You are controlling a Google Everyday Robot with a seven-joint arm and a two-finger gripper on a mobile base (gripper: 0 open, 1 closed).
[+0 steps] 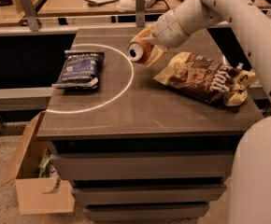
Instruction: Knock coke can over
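Observation:
The coke can (139, 51) is tipped on its side, its silver top facing left toward the camera, at the middle back of the table. My gripper (149, 48) is right at the can, its fingers around or against the can's red body. The white arm reaches in from the upper right. The can hangs in the gripper, above the table.
A dark blue chip bag (79, 69) lies at the left, inside a white arc painted on the table (140, 111). A brown-and-yellow chip bag (203, 76) lies at the right, close to the gripper. A cardboard box (30, 181) stands on the floor at the lower left.

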